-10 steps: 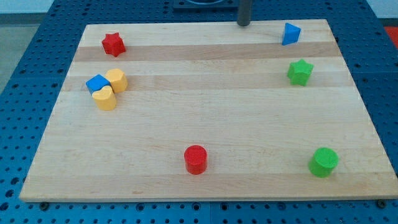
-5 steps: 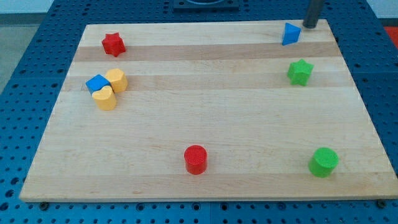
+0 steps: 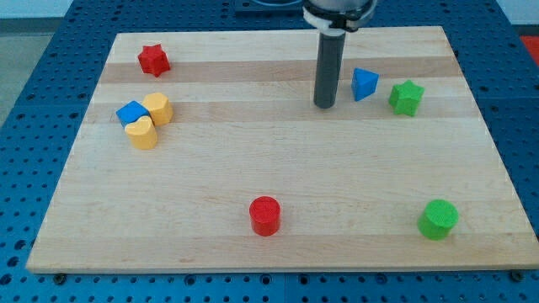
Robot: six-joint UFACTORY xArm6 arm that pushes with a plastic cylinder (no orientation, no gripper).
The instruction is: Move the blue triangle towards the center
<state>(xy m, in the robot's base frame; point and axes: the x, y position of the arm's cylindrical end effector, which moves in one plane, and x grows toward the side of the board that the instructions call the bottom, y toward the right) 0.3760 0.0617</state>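
The blue triangle [image 3: 364, 84] lies in the upper right part of the wooden counter [image 3: 278, 181], away from every edge, with the green star [image 3: 406, 98] just to its right. My tip [image 3: 324, 105] is planted just left of the triangle, with a small gap; there is no hand, only this smooth dark rod. A wide stretch of bare, pale-grained wood runs from there to the view's left and bottom, as far as the red cylinder [image 3: 264, 215].

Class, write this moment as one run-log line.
my tip: left of blue triangle, apart | triangle: beside green star, right of centre | push: unfinished
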